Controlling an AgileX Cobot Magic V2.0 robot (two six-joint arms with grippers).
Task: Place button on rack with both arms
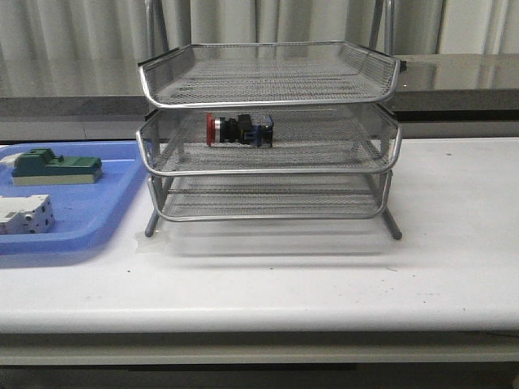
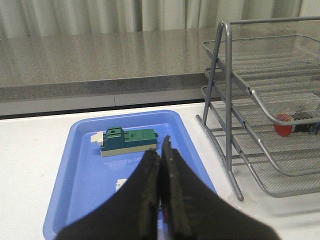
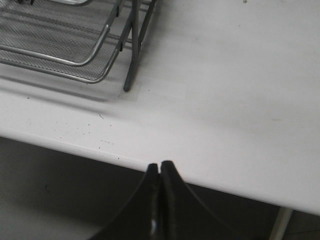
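Observation:
The button [image 1: 239,130], with red cap, black body and blue rear block, lies on its side on the middle tier of the silver wire rack [image 1: 268,154]. In the left wrist view its red cap [image 2: 283,124] shows through the mesh of the rack [image 2: 260,100]. My left gripper [image 2: 161,150] is shut and empty, above the blue tray. My right gripper [image 3: 160,167] is shut and empty, off the table's front edge, away from the rack's corner [image 3: 75,45]. Neither arm shows in the front view.
A flat blue tray [image 1: 89,219] lies left of the rack and holds a green-and-cream block [image 1: 55,168] and a white circuit breaker [image 1: 24,215]. The tray [image 2: 85,175] and the block [image 2: 127,141] also show in the left wrist view. A grey counter runs behind the white table.

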